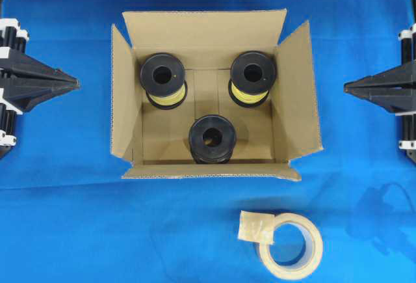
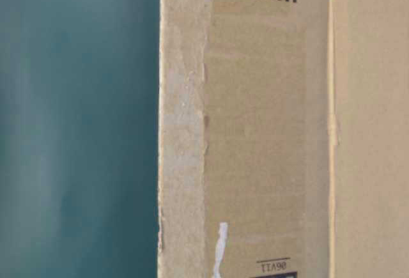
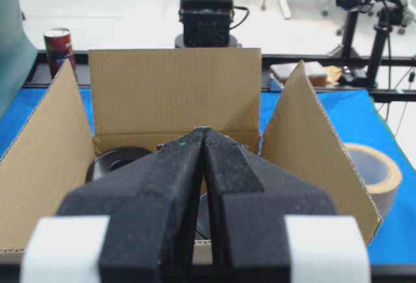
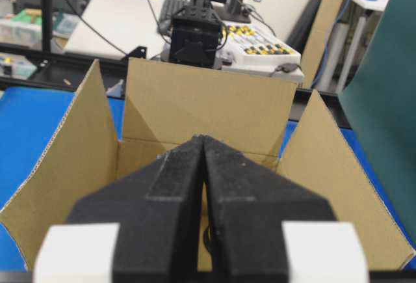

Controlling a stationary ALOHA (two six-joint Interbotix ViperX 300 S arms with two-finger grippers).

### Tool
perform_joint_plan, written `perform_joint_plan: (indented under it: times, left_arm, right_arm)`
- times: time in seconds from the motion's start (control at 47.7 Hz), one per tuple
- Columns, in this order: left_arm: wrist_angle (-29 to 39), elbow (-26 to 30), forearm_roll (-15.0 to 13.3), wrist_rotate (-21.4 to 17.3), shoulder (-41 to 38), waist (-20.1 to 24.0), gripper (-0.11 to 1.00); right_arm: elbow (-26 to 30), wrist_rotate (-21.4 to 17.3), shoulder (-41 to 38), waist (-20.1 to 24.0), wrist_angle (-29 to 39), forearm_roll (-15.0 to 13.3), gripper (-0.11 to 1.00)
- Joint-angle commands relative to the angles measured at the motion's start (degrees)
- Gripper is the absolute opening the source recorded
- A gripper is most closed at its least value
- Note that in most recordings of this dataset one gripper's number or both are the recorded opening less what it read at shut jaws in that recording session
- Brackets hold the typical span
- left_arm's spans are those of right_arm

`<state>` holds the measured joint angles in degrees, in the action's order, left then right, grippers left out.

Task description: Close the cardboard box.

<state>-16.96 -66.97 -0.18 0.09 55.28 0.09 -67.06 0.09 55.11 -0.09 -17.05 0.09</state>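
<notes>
The cardboard box (image 1: 201,29) stands open in the middle of the blue table, all four flaps raised or splayed outward. My left gripper (image 1: 75,82) rests left of it, shut and holding nothing, its tips pointing at the left flap. My right gripper (image 1: 348,88) mirrors it on the right, also shut with nothing held. Both are well clear of the carton. The left wrist view looks over the shut left gripper (image 3: 203,130) into the box (image 3: 175,94). In the right wrist view the shut right gripper (image 4: 203,138) faces the box (image 4: 208,107). The table-level view is filled by the box's wall (image 2: 255,131).
Three black spools sit inside the box: two with yellow wire at the back (image 1: 164,75) (image 1: 253,71) and one at the front (image 1: 211,136). A roll of tape (image 1: 290,244) lies on the cloth in front of the box. A can (image 3: 58,45) stands beyond the table edge.
</notes>
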Motion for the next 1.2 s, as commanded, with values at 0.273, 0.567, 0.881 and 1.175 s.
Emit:
perform_joint_plan:
  times: [0.273,0.567,0.881,1.175]
  left_arm:
    - [0.0,-2.5,-1.6,-0.5,0.3,-0.4,0.0]
    - [-6.9,-11.4,-1.8,-0.4,-0.6,-0.4,0.0]
    - [-14.3,-17.3,-2.0,1.8,-5.8,-1.1,0.0]
    - [-20.0,-16.3,-2.2,1.8,-11.9,-1.1,0.0]
  right_arm:
    - [-0.4,-0.4,0.4,-0.7,3.0,1.4,0.0]
    - [-7.0,-0.4,-1.9,-0.7,0.0,6.1,0.0]
    - [-12.3,-0.5,-12.1,-0.7,-11.5,10.5,0.0]
    - [-9.3,-0.5,-19.0,-0.5,-15.6,10.8,0.0]
